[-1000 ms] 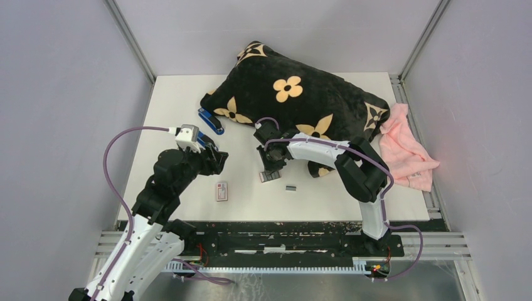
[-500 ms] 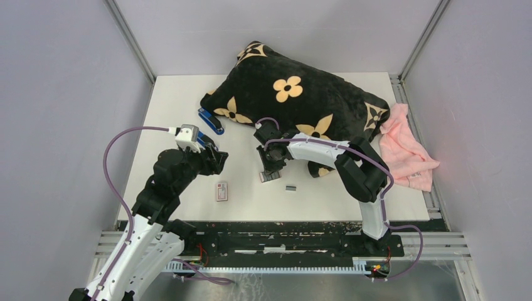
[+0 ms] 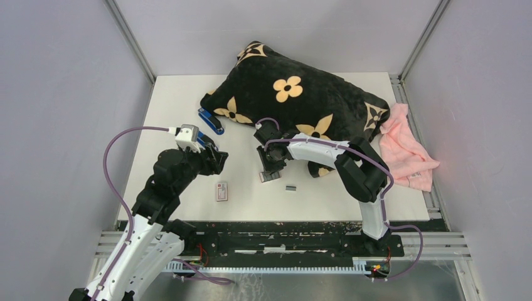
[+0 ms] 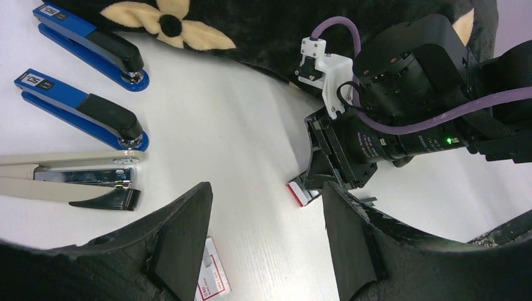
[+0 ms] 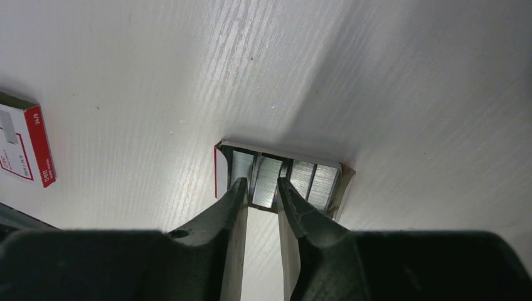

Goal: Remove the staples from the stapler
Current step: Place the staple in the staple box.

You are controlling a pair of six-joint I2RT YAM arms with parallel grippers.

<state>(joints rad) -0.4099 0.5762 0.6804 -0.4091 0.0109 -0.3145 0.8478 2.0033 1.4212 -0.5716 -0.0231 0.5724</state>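
Mostly the white table [image 3: 351, 194] is taken up by a black flowered pillow [image 3: 295, 94] at the back, with a pink cloth [image 3: 408, 150] off its right edge.

Both arms reach in over the near half. The left gripper [image 4: 263, 219] hangs above the table with its jaws wide apart and nothing between them. The right gripper [image 5: 261, 183] points down at an open box [image 5: 218, 172], its jaws only a narrow gap apart.

On the left, near the pillow, lie two blue staplers [image 4: 88, 116], both shut. Just beside them is a beige stapler [image 4: 69, 179], swung open with its metal rail showing; whether any strip sits in that rail I cannot tell.

A shut white-and-red box [image 3: 221, 190] lies flat near the left gripper, well apart from the open one.

The staples [image 5: 313, 182] sit side by side as silvery strips inside the open box. The right fingertips [image 5: 240, 187] flank one of these strips, but whether they pinch it or merely stand beside it I cannot tell. A loose strip [image 3: 290, 188] lies alone on the table, just right of the open box.
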